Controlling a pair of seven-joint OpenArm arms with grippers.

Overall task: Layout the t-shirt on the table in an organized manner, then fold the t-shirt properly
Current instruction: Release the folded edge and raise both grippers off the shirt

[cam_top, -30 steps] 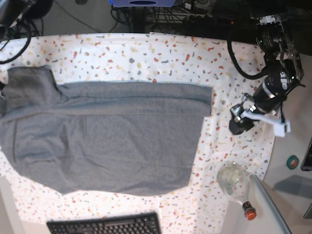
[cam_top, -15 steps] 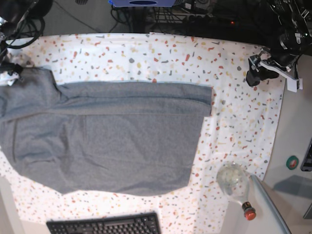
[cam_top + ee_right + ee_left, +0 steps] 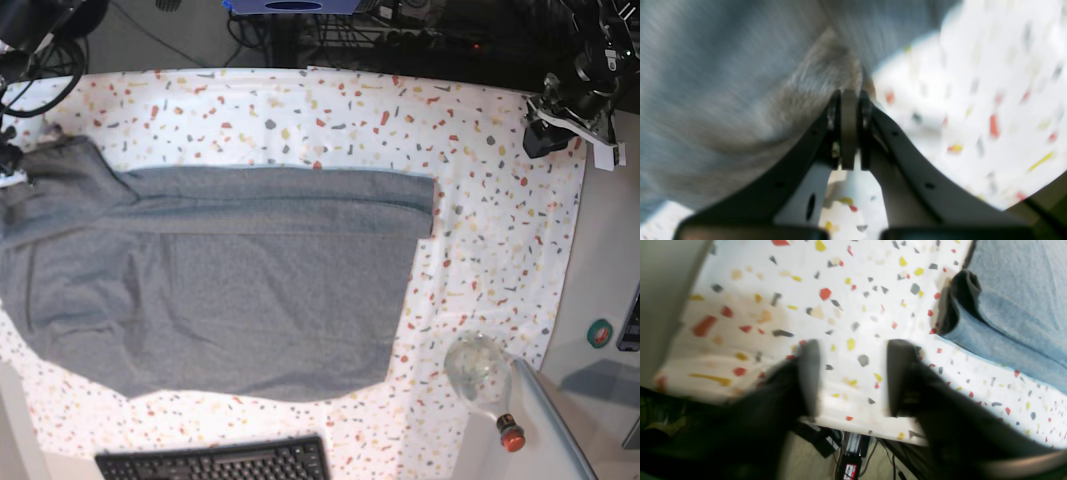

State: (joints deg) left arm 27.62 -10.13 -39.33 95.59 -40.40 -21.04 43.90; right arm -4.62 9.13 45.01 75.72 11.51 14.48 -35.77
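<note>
With the right fingers [image 3: 849, 100] pinched shut on the shirt [image 3: 230, 290] corner at the tabletop [image 3: 480, 180] edge and the left fingers [image 3: 850, 373] apart, empty, pull gently outward, low, avoiding bunching.

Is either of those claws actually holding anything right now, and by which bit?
The right gripper pinches the t-shirt at its edge by a sleeve. The left gripper is empty above the table.
</note>
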